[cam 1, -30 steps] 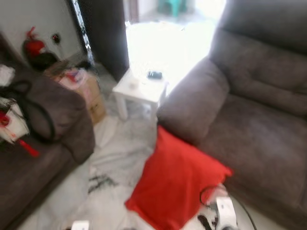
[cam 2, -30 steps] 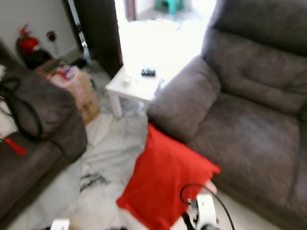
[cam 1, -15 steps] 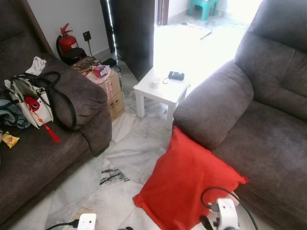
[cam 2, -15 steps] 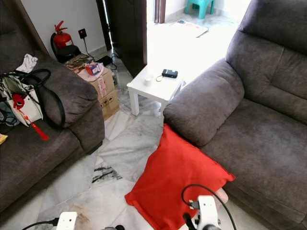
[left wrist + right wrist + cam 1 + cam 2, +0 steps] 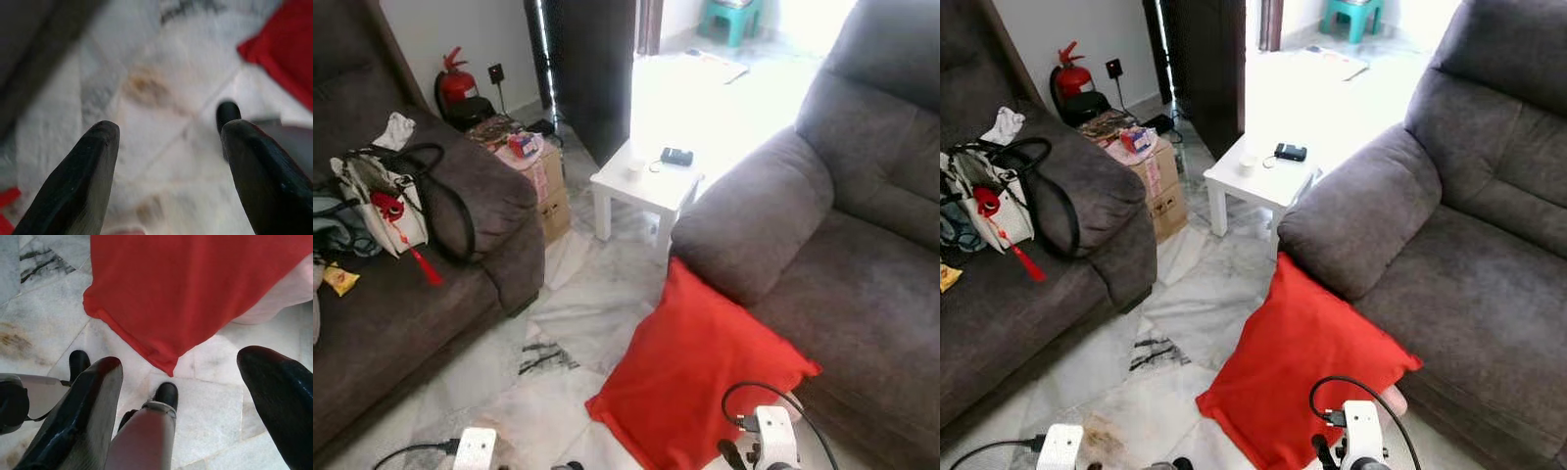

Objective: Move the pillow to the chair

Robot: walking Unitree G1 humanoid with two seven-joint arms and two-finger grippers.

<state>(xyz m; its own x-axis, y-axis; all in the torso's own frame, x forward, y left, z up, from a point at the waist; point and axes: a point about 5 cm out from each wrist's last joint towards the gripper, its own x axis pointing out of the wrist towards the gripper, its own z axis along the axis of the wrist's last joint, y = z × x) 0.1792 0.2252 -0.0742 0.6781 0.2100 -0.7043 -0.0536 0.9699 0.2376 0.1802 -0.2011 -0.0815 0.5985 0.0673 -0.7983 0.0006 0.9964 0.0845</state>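
A red pillow [image 5: 700, 377] stands on the marble floor, leaning against the front of the grey armchair [image 5: 862, 255] below its left armrest. Both my arms hang low at the bottom edge, the right wrist [image 5: 770, 443] just in front of the pillow's lower corner, the left wrist [image 5: 476, 450] further left. In the right wrist view my right gripper [image 5: 178, 360] is open above the floor, with the pillow's [image 5: 195, 284] lower edge just beyond its fingertips. My left gripper [image 5: 170, 126] is open over bare marble, holding nothing.
A small white side table [image 5: 646, 184] with a black object stands beside the armrest. To the left a second grey sofa [image 5: 401, 323] holds a handbag [image 5: 382, 196]. A cardboard box [image 5: 538, 171] and fire extinguisher [image 5: 455, 86] sit behind. My black foot [image 5: 167, 394] shows below.
The head view has swung and steadied from a blurred picture, now shifted slightly. The pillow lies where it was and both arms still hang low.
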